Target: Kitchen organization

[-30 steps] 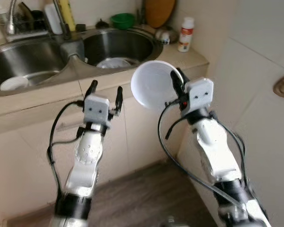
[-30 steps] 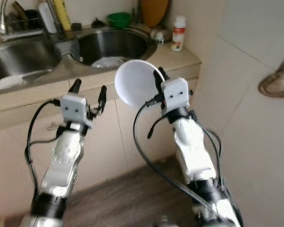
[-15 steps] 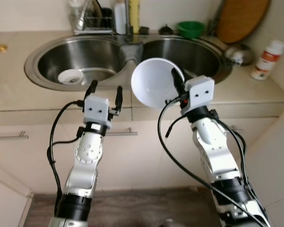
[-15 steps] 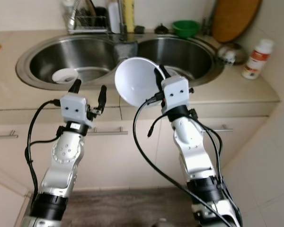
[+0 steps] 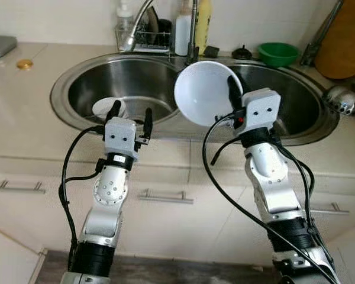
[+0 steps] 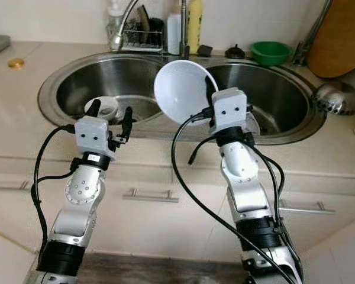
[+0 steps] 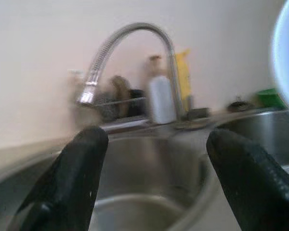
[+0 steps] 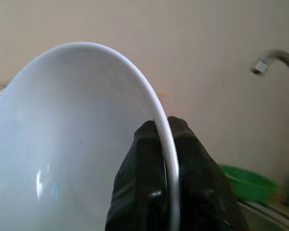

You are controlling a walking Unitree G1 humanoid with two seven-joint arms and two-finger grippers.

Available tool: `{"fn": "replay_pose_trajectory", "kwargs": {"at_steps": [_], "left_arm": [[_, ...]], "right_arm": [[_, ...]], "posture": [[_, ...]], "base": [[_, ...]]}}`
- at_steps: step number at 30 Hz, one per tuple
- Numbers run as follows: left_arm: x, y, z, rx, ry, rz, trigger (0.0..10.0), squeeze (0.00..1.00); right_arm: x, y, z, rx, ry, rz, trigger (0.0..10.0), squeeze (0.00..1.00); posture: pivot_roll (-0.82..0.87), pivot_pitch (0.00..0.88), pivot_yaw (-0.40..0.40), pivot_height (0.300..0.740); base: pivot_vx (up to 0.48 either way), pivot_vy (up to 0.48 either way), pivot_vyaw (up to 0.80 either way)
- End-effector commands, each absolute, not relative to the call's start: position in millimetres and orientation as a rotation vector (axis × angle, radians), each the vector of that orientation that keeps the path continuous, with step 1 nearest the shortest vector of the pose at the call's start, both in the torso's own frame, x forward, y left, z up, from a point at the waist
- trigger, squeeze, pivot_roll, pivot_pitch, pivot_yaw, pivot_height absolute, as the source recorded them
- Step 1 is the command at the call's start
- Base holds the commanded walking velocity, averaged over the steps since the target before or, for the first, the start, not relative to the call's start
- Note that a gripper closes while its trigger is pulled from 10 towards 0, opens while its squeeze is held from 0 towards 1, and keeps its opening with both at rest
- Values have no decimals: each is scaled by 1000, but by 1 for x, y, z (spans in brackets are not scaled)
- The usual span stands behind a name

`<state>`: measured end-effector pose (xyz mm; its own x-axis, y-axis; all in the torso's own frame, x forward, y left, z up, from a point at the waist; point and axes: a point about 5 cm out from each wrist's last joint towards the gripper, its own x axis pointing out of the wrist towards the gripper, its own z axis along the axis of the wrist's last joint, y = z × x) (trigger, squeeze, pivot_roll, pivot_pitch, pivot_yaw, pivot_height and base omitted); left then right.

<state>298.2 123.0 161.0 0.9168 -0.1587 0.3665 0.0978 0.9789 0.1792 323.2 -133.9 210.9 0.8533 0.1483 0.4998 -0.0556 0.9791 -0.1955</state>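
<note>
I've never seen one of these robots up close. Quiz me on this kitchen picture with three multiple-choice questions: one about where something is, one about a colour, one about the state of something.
1. Where is the small white dish?
A. In the left sink basin
B. On the floor
C. On the counter by the wooden board

2. What colour is the small bowl behind the right basin?
A. Red
B. Green
C. Blue

3. How is the robot's left gripper?
A. Shut on a bottle
B. Shut on the faucet
C. Open, holding nothing

Answers:
1. A: the small white dish lies on the bottom of the left basin.
2. B: the green bowl sits on the counter behind the right basin.
3. C: the left gripper has its fingers spread with nothing between them, while the right gripper pinches the rim of the white bowl.
</note>
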Motion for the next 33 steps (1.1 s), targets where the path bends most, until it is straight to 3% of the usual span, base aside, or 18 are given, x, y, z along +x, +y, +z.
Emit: {"fn": "replay_pose_trajectory", "kwargs": {"at_steps": [1,11,16,24,27,30,31,32,33], "left_arm": [[298,122,168,179,-422,-144,10000,0],[298,121,168,179,-425,-147,10000,0],[298,121,168,182,-424,-147,10000,0],[300,120,168,187,-427,-152,10000,0],[300,120,169,189,-431,-147,10000,0],[299,122,168,192,-430,-140,10000,0],[299,123,168,192,-429,-140,10000,0],[298,123,167,193,-428,-140,10000,0],[298,123,167,194,-427,-141,10000,0]], "right_arm": [[322,-133,219,-174,-577,92,0,0],[327,-137,213,-177,-528,58,0,0],[338,-146,197,-232,-408,8,0,0],[371,-177,193,-375,-240,-104,431,0],[379,-190,189,-416,-169,-154,2667,0],[382,-195,181,-472,-109,-162,2980,0],[382,-195,177,-494,-91,-150,4667,0],[383,-192,170,-533,-57,-96,7882,0],[382,-189,166,-551,-39,-62,7882,0]], "posture": [[-116,0,-41,740],[-114,0,-40,740],[-109,0,-41,740],[-103,0,-44,740],[-95,0,-50,740],[-95,0,-50,740],[-94,0,-50,740],[-94,0,-50,740],[-94,0,-50,740]], "base": [[0,0,0],[0,0,0],[0,0,0],[0,0,0],[0,0,0],[0,0,0],[0,0,0],[0,0,0],[0,0,0]]}}
